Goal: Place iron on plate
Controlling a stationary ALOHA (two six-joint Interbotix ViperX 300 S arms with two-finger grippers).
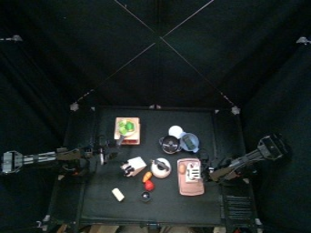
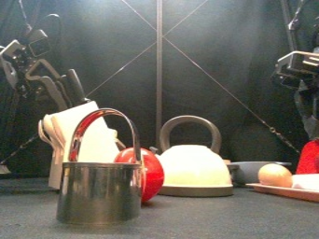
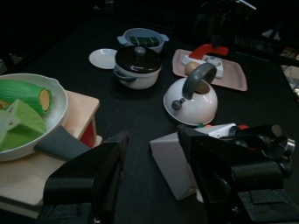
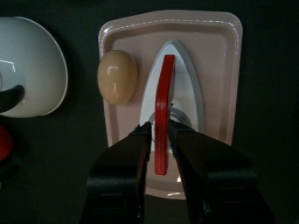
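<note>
Small white toy iron (image 4: pixel 167 105) with red handle, flat on the salmon-pink oblong plate (image 4: pixel 222 52) beside a tan egg (image 4: pixel 117 75), right gripper (image 4: pixel 163 140) fingers pinching the handle for steady placement.

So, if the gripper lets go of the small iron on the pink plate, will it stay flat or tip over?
The iron probably stays put: it lies on its broad flat sole on the plate. It looks rigid and likely light. The smooth plate might let it slide if nudged, perhaps against the egg beside it.
</note>
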